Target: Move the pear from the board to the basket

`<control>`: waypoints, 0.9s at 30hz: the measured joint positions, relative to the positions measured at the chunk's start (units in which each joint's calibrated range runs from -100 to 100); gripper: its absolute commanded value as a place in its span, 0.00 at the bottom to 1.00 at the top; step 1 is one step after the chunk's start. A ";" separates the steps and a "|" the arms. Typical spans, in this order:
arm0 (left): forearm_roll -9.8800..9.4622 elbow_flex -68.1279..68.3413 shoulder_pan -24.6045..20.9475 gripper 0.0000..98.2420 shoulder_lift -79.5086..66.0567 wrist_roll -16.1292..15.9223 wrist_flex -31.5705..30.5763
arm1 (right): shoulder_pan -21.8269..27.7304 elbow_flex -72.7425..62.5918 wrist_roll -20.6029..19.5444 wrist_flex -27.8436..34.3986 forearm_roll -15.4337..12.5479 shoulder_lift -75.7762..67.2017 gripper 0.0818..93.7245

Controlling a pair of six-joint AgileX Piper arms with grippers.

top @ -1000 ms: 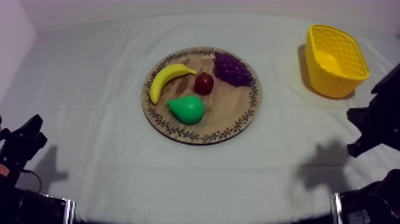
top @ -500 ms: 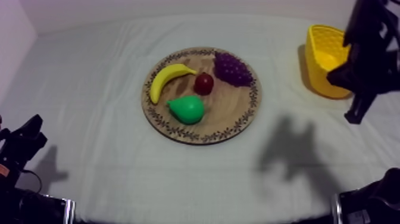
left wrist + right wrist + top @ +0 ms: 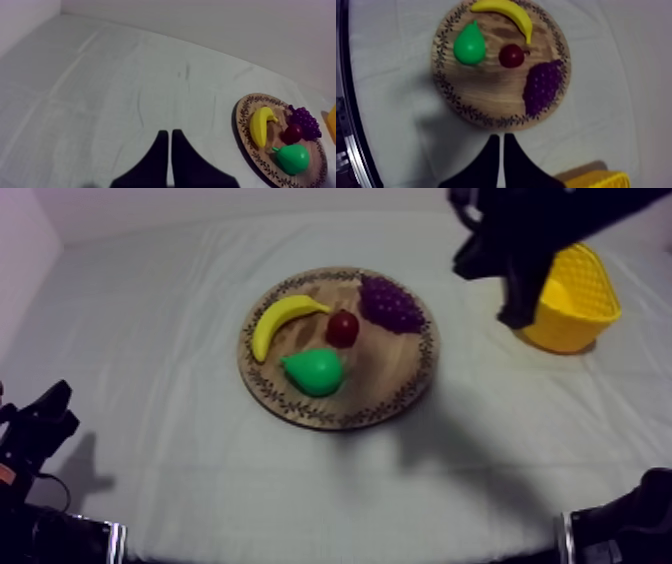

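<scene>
While the pear (image 3: pixel 314 371) lies untouched on the board (image 3: pixel 385 366), the right gripper (image 3: pixel 502 136) hangs high nearby, fingers together, likely staging its approach; the left gripper (image 3: pixel 167 132) rests idle, fingers together.

Both arms are matte black. The right arm (image 3: pixel 530 228), beyond the wooden board (image 3: pixel 400 393), is bulky and angular. The left arm (image 3: pixel 35 433), nearer than the board, is blocky. The left gripper (image 3: pixel 167 134) and the right gripper (image 3: pixel 500 136) each have two smooth black fingers, tapering together into one narrow wedge.
</scene>
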 measured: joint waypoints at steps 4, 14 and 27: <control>0.00 0.00 0.00 0.00 0.00 0.00 0.00 | -2.40 -6.87 -0.54 1.69 0.13 6.67 0.11; 0.00 0.00 0.00 0.00 0.00 0.00 0.00 | -4.75 -15.84 -1.09 4.27 0.14 17.27 0.48; 0.00 0.00 0.00 0.00 0.00 0.00 0.00 | -5.71 -13.06 -2.66 1.36 1.01 21.46 0.82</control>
